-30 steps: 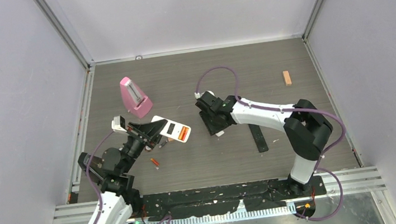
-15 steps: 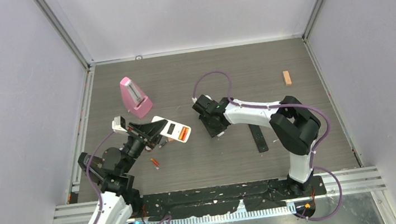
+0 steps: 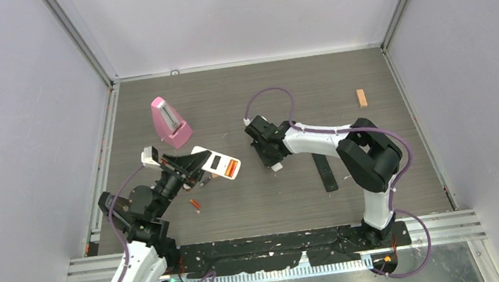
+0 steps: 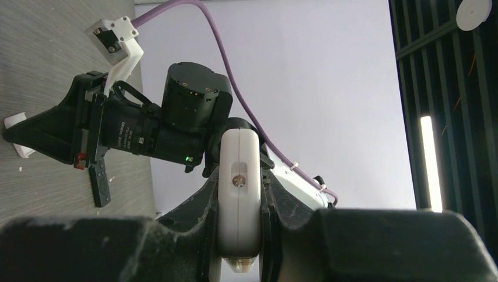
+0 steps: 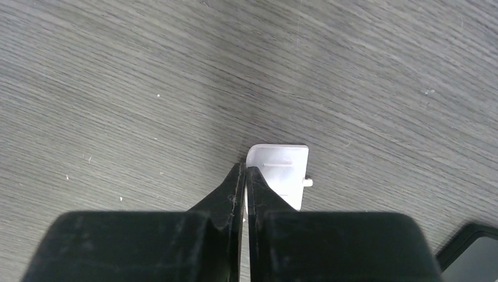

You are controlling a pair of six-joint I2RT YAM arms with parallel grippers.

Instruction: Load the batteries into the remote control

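I see the grey surface [image 3: 284, 94] with my left end effector [image 3: 189, 168] pinching the white remote control [image 3: 215, 162]. My right end effector [image 5: 244, 176] is pressed together, its tips just beside a small white cover [image 5: 282, 176]. Two orange batteries sit in the remote's bay. Another battery [image 3: 196, 204] lies on the surface nearby.

top: overhead, whole table [image 3: 311, 84] | left wrist: level, facing right arm [image 4: 191, 103] | right wrist: close, downward

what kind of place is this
Likely a robot lab test cell: a table boxed in by plain panels on metal rails, a left arm and right arm bolted at its near edge, and props like a remote and a block.
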